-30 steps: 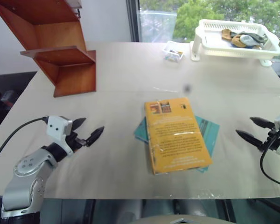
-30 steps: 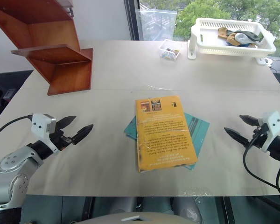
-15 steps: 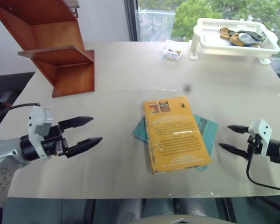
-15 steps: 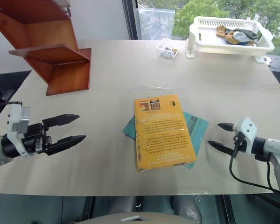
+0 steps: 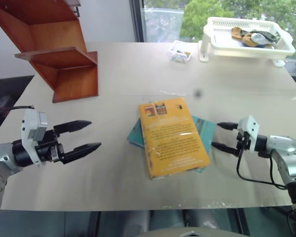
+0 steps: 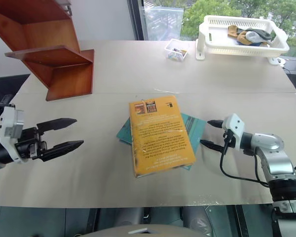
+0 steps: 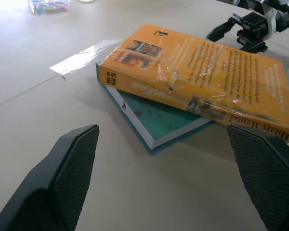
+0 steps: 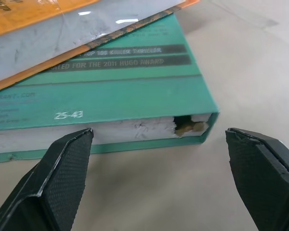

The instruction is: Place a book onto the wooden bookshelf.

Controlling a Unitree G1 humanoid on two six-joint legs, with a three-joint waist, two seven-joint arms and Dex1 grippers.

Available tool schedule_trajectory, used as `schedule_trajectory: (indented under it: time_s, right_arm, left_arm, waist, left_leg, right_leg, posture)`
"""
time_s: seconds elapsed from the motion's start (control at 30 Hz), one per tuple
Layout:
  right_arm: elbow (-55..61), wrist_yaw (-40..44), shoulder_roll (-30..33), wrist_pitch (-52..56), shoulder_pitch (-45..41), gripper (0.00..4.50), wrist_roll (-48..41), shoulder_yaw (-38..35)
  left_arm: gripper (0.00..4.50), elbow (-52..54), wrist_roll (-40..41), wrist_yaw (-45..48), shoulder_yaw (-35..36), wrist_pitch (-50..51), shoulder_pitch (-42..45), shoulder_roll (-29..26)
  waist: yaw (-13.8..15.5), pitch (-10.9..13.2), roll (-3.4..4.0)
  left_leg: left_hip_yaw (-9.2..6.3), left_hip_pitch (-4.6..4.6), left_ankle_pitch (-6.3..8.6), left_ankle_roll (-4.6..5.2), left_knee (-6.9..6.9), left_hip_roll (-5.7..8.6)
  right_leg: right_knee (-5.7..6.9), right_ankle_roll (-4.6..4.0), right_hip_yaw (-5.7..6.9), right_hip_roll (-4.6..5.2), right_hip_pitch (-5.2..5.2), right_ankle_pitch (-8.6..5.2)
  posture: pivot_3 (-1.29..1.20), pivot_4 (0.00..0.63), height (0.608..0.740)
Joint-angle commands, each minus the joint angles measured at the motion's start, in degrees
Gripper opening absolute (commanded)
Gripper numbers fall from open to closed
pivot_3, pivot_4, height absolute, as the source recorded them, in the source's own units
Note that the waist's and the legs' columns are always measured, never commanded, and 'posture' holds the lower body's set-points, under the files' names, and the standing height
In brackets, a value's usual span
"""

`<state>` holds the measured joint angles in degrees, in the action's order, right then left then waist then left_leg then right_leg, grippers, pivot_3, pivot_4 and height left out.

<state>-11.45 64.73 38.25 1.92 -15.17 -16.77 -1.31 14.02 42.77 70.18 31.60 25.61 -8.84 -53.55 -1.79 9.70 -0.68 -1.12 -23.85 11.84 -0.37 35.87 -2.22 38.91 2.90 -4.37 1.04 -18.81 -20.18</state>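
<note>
The book (image 5: 172, 138), yellow-orange and glossy, lies flat at the table's middle on a thinner teal book (image 5: 203, 126). From the left wrist its yellow spine (image 7: 183, 96) faces the camera. My left gripper (image 5: 94, 134) is open and hovers left of the books, pointing at them across a stretch of bare table. My right gripper (image 5: 216, 135) is open too, right at the teal book's right edge (image 8: 135, 130), its fingers pointing at that edge; I cannot tell if they touch. The wooden bookshelf (image 5: 64, 64) stands at the far left corner.
A white plastic basket (image 5: 246, 49) holding some cloth items sits at the far right. A small clear box (image 5: 180, 52) stands beside it. A strip of tape (image 7: 84, 55) lies on the table behind the books.
My right gripper has moved left up to the teal book's edge, and both books have slid a little left. My left gripper has risen and swung to point across at them.
</note>
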Motion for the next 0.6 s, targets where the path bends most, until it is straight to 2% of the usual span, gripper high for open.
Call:
schedule_trajectory:
  time_s: [0.03, 0.23, 0.6]
  right_arm:
    - [-1.28, 0.43, 3.27, -1.66, -1.84, 4.50, -0.04, -3.17]
    - [-0.83, -0.69, 2.93, 0.27, -9.55, 4.50, -2.22, -3.60]
    - [0.22, 4.54, -3.53, -0.30, -14.90, 4.50, 0.67, 7.23]
  left_arm:
    - [4.48, 1.32, 0.48, 0.60, 3.68, -0.98, -0.88, -0.08]
    - [4.48, 0.45, 0.69, 2.03, 4.30, -1.75, -0.90, -0.10]
    - [4.48, -2.24, 0.09, 4.16, 5.13, -4.34, 1.34, -0.38]
  waist:
    - [-0.03, 0.08, 0.01]
    - [-0.95, 0.21, 0.02]
    - [-0.69, 0.33, -0.08]
  left_leg:
    - [0.00, 0.00, 0.00, 0.00, 0.00, 0.00]
    - [0.05, 0.06, 0.00, 0.00, 0.02, -0.05]
    - [-0.08, -0.08, 0.00, 0.00, 0.02, -0.02]
  right_leg:
    - [0.00, 0.00, 0.00, 0.00, 0.00, 0.00]
    - [0.09, 0.00, -0.04, -0.03, -0.01, 0.00]
    - [0.08, 0.00, 0.12, 0.02, -0.08, 0.00]
  posture:
    - [0.00, 0.150, 0.740]
    - [0.00, 0.150, 0.740]
    - [0.00, 0.150, 0.740]
